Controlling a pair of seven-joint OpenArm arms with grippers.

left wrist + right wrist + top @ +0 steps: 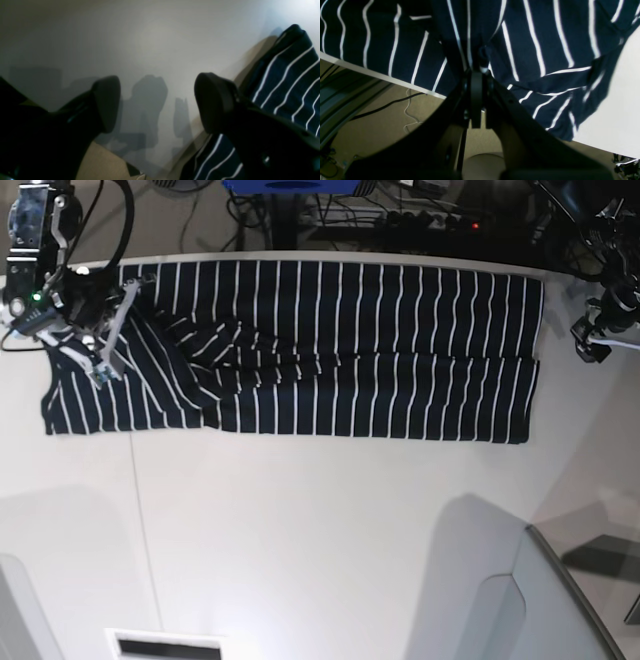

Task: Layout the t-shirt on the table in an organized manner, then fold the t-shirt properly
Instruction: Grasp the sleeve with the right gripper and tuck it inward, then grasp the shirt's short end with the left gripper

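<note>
While the surface (330,530) carries the t-shirt (340,350) spread along its far edge, the sleeve end remains bunched. Right fingers (477,75) are clamped on a fabric fold directly ahead of them; draw it outward, keeping the cloth low and taut. Left fingers (215,100) stand apart and empty, the hem just beside them.

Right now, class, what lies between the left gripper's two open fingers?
Only bare table, crossed by the fingers' shadows, as the left wrist view shows. The left gripper holds nothing; the t-shirt lies off to one side, outside the gap.
</note>
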